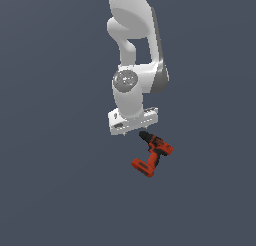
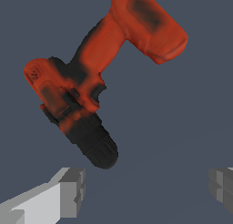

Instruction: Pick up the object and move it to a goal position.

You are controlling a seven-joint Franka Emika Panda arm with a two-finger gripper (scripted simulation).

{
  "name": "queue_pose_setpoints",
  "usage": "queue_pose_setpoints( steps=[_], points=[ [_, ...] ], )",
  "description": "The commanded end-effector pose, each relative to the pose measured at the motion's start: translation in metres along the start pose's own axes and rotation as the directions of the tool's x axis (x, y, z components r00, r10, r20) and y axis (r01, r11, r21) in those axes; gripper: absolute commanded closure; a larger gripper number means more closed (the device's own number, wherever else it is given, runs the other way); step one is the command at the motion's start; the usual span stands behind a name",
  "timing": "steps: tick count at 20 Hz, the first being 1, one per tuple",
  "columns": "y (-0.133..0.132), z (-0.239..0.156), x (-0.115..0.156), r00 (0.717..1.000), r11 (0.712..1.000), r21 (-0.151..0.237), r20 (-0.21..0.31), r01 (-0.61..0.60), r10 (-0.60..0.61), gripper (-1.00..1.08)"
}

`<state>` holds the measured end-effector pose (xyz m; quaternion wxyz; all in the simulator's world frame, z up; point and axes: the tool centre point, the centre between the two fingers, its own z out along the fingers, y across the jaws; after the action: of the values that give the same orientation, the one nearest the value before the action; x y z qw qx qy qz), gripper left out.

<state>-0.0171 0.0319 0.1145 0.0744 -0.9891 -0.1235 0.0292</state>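
Above drill (image 1: 152, 154), gripper (image 2: 145, 191) spread, empty

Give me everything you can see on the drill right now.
The drill is a small red-orange cordless tool, plastic-looking, with a black chuck tip, black accents and a flared red base. It lies on its side on the grey surface, chuck toward the hand. The fingers are spread wide; nothing touches it.

Small red-orange cordless drill (image 2: 98, 68) with black accents lies on the plain grey surface (image 2: 191, 127), flared red base farthest from the gripper, black chuck tip pointing toward the grey-padded gripper (image 2: 148, 189). Its fingers (image 2: 73, 191) stand wide apart, nothing between them, drill untouched.
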Motion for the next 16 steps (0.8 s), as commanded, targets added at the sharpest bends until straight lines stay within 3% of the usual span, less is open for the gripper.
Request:
queue_pose_setpoints(
  steps=[1,8,16],
  points=[
    [-0.003,0.008,-0.001,0.999,0.999,0.032,-0.005,0.042,-0.042,-1.0],
    [-0.011,0.028,-0.002,0.987,0.981,0.117,-0.036,0.157,-0.154,-1.0],
    [-0.021,0.047,-0.003,0.959,0.938,0.2,-0.103,0.282,-0.266,-1.0]
  ],
)
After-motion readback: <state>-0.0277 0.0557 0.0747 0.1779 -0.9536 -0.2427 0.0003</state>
